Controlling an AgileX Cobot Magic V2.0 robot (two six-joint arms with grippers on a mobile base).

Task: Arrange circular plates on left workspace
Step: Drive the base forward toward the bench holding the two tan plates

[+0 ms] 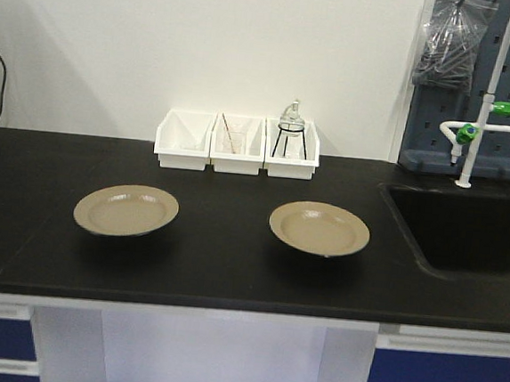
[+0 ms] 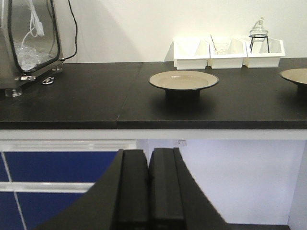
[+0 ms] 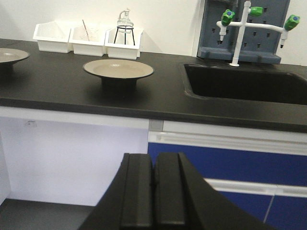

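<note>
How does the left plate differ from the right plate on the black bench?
The left plate lies far from the sink; the right plate lies near it. The left plate sits before the leftmost white bin; the right plate sits before the rightmost bin, which holds a glass flask. Both are round, beige, upright and empty.

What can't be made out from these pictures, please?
Middle bin: contents too small, every view.
Right plate: cut by the left wrist view's right edge.
Left plate: cut by the right wrist view's left edge.
Sink: floor lost in darkness, front view.
Bag: contents blurred, front view.
</note>
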